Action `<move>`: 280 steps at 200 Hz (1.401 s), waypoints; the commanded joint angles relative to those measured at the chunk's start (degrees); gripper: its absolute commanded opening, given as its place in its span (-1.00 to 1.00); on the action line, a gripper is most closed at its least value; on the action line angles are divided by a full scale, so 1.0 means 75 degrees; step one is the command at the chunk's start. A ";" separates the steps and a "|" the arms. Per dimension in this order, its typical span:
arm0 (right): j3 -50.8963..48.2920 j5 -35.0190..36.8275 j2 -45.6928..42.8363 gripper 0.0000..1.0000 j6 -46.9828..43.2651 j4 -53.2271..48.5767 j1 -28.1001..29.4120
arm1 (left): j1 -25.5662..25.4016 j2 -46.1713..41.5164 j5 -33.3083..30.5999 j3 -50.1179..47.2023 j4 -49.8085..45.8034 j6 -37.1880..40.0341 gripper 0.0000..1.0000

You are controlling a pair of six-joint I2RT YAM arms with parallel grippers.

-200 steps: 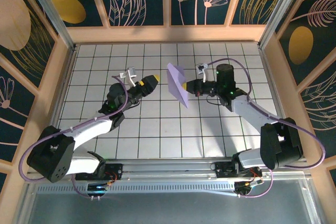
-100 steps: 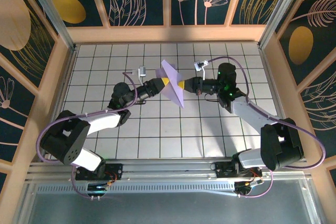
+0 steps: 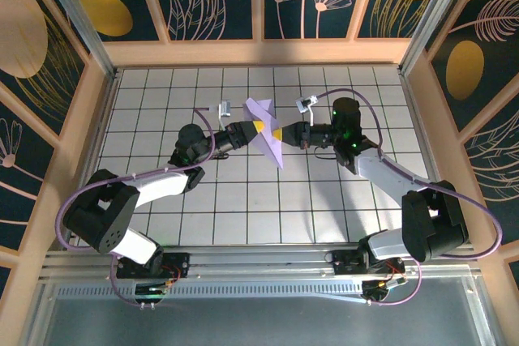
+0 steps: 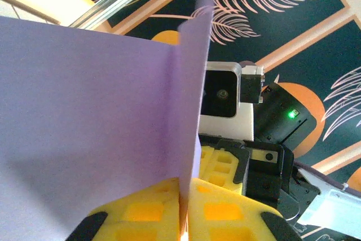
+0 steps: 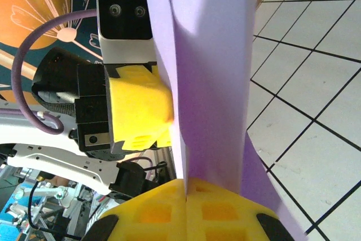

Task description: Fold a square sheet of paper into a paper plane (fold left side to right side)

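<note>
The lavender sheet of paper (image 3: pixel 268 142), folded into a narrow pointed paper plane shape, hangs in the air above the middle of the tiled table. My left gripper (image 3: pixel 255 126) is shut on its left side, and my right gripper (image 3: pixel 278 133) is shut on its right side, fingertips nearly facing each other. In the left wrist view the paper (image 4: pixel 84 111) rises from between the closed yellow pads of the left gripper (image 4: pixel 183 183), with a crease running up. In the right wrist view the paper (image 5: pixel 208 71) stands in the shut right gripper (image 5: pixel 186 184), with the other arm's yellow finger (image 5: pixel 138 111) behind it.
The white grid-tiled table (image 3: pixel 243 200) is boxed in by wooden-framed patterned walls (image 3: pixel 97 111) at the left, back and right. Both arms reach inward from the near edge, meeting at the centre. Purple cables loop beside each arm.
My left gripper swung right from open space to the paper and closed on its left side. The right gripper kept its grip, and the paper shifted slightly to the left.
</note>
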 commanded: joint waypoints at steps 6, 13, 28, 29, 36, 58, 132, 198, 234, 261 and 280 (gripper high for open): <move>0.0290 0.0184 -0.0163 -0.79 -0.0288 -0.0289 0.0009 | -0.0038 -0.0127 -0.0090 0.0140 0.0050 0.0204 -0.93; 0.0292 0.0245 -0.0250 -0.71 -0.0341 -0.0417 -0.0037 | -0.0039 -0.0148 -0.0124 0.0128 0.0058 0.0203 -0.96; 0.0206 0.0337 -0.0571 -0.51 -0.0429 -0.0605 -0.0202 | -0.0051 -0.0172 -0.0149 0.0136 0.0066 0.0195 -0.98; 0.0196 0.0342 -0.0595 -0.49 -0.0437 -0.0615 -0.0211 | -0.0051 -0.0173 -0.0154 0.0138 0.0069 0.0189 -0.98; 0.0127 0.0396 -0.0769 -0.40 -0.0493 -0.0732 -0.0325 | -0.0053 -0.0183 -0.0161 0.0140 0.0068 0.0184 -0.99; -0.0139 0.0554 -0.1257 -0.12 -0.0731 -0.1241 -0.0685 | -0.0075 -0.0198 -0.0185 0.0182 0.0122 0.0176 -1.00; -0.0974 0.0332 -0.1487 0.48 -0.0469 -0.0858 -0.0134 | -0.0153 -0.0128 -0.0136 0.0262 0.0212 0.0113 -1.00; -0.0669 0.0172 -0.0682 0.21 0.0069 0.0508 0.0214 | -0.0214 0.0023 -0.0024 0.0374 0.0177 0.0077 -1.00; -0.0522 0.0263 -0.0522 0.21 -0.0160 0.0392 0.0023 | -0.0215 0.0039 0.0002 0.0385 0.0197 0.0028 -1.00; -0.0791 0.0183 -0.0584 0.27 -0.0112 0.0526 -0.0303 | -0.0213 -0.0006 -0.0002 0.0361 0.0197 0.0041 -1.00; -0.0864 -0.0089 -0.0562 0.27 0.0230 0.1003 -0.0274 | -0.0211 0.0027 0.0019 0.0381 0.0203 0.0028 -1.00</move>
